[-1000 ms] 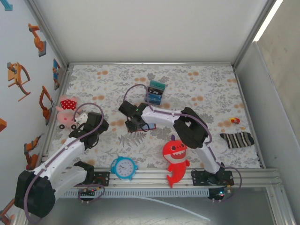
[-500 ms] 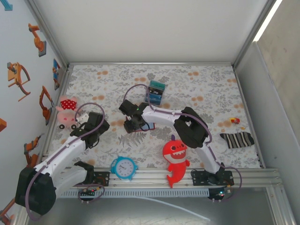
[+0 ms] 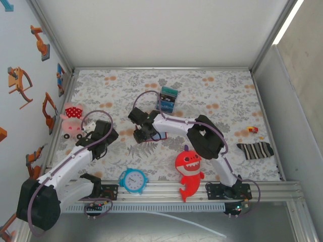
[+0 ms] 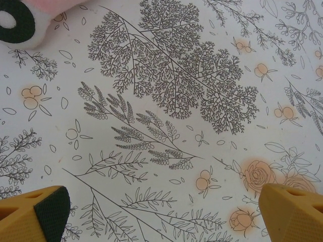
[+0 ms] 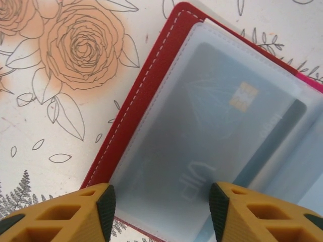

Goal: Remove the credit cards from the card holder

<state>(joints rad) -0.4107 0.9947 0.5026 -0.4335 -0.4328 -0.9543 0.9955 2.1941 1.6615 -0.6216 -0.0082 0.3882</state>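
At the far left we see a pink plush toy with a red white-dotted patch [image 3: 73, 112] lying on the floral-printed table cover [image 4: 166, 101]. Just right of it, the left gripper [image 4: 161, 206] hovers over bare cover with its yellow fingers [image 4: 35, 206] spread wide and nothing between them. At the near edge we find a round blue toy clock [image 3: 133, 180].

Near the middle, the right gripper [image 5: 161, 212] points down over the dark red stitched card holder [image 5: 146, 101], which lies open on the cover. Its jaws are released, one to each side of the holder's clear sleeve. A pale grey-blue credit card with a gold chip [image 5: 212, 136] sits inside that sleeve. Further away lies a small pile of teal and dark blue rectangles [image 3: 168, 98], which look to us like cards.

To the right are a red shark toy [image 3: 189, 169], a tiny red-and-yellow toy [image 3: 253, 130] and a black-and-white striped sock [image 3: 255, 149].
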